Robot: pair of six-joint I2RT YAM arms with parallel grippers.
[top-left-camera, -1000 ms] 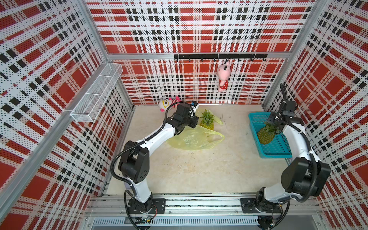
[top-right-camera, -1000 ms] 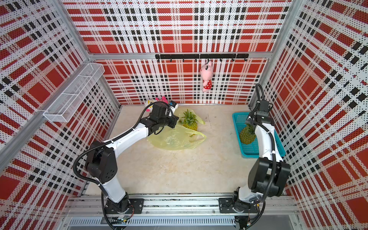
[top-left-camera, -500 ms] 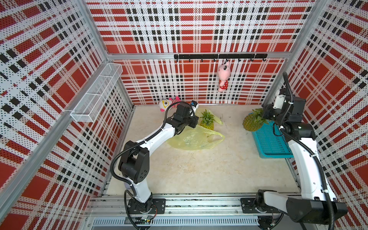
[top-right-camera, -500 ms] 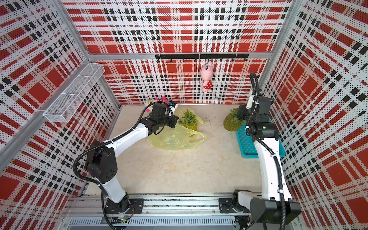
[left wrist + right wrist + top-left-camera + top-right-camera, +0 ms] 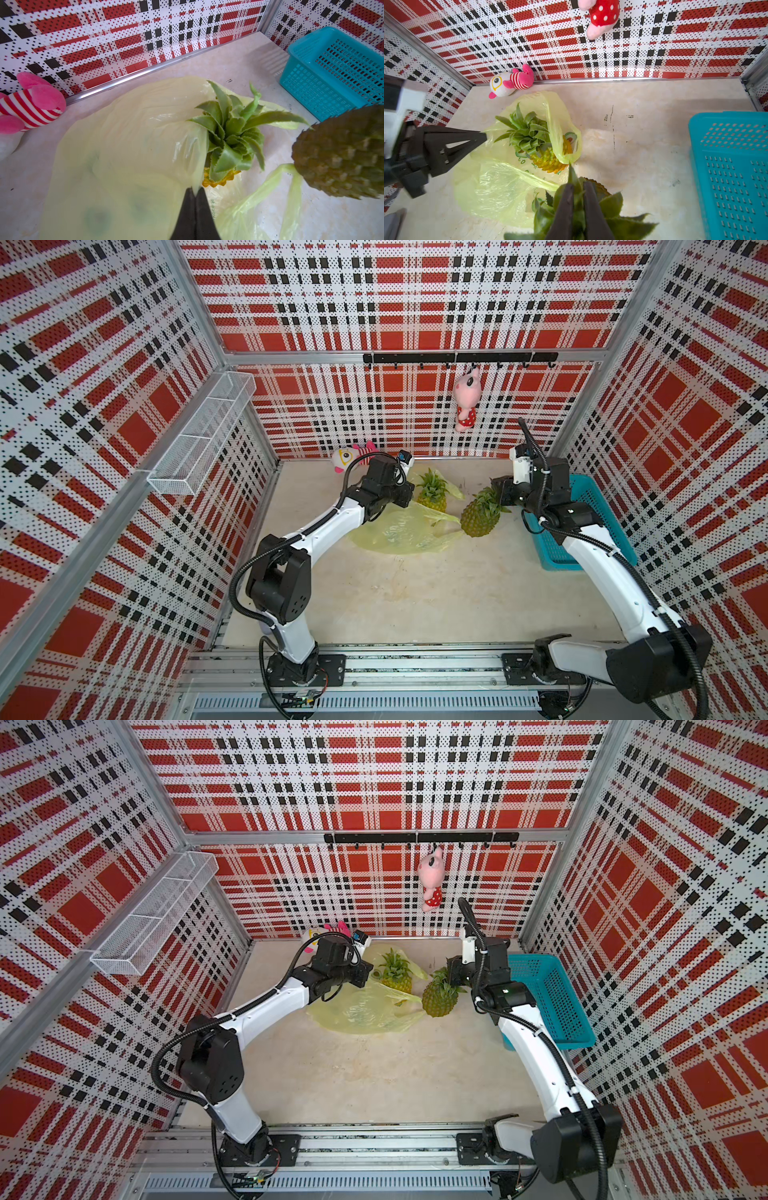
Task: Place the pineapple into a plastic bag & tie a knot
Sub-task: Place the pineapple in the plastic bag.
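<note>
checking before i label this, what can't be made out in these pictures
Small pineapple: in the left wrist view the plastic bag film and its own leaves hide its base; whether it sits fully inside is unclear.
Held pineapple: cut off by that view's edge; in the right wrist view its crown and the right gripper cover most of its body.
Left gripper: in both top views its fingertips are too small and dark to tell apart.

Pineapple in right gripper (bag beyond)
</note>
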